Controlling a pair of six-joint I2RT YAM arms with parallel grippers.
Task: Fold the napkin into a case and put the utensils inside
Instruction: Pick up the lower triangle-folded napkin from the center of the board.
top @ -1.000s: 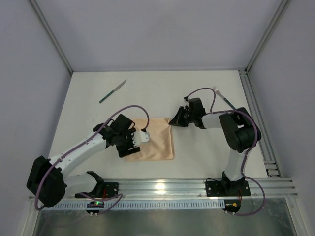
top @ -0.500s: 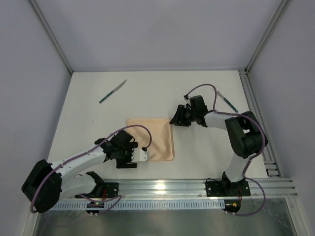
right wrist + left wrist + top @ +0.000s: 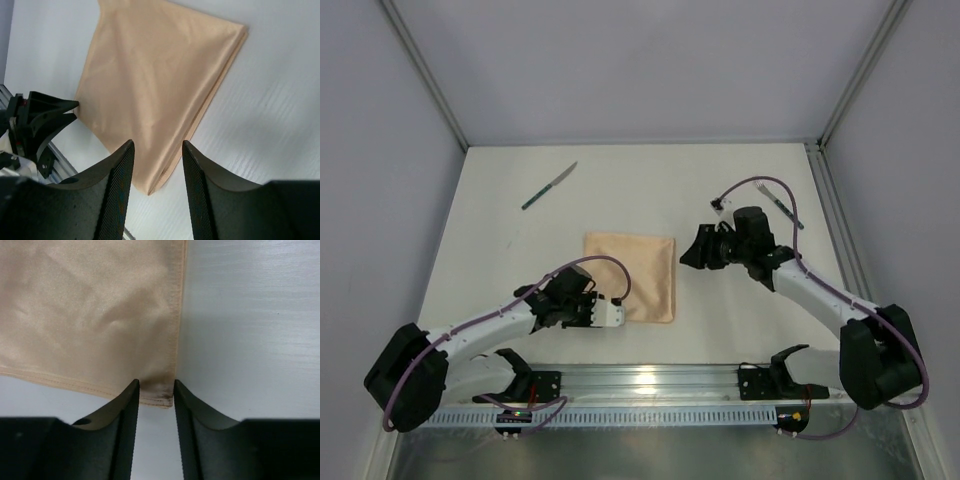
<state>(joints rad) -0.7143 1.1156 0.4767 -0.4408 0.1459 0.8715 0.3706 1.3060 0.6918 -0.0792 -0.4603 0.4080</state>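
The folded peach-orange cloth napkin (image 3: pixel 632 275), mid-frame on the white surface (image 3: pixel 520 260), is now clear of the right jaws, which have backed rightward, parted and empty. The left jaws, narrow, straddle its lower-left corner.

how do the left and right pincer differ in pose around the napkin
The left pincer sits at the napkin's near left corner, a finger either side of it; the right pincer is off the cloth, beyond its right edge. The left pincer is down at cloth level; the right pincer hangs higher, clear of the cloth. Both are open and hold nothing.
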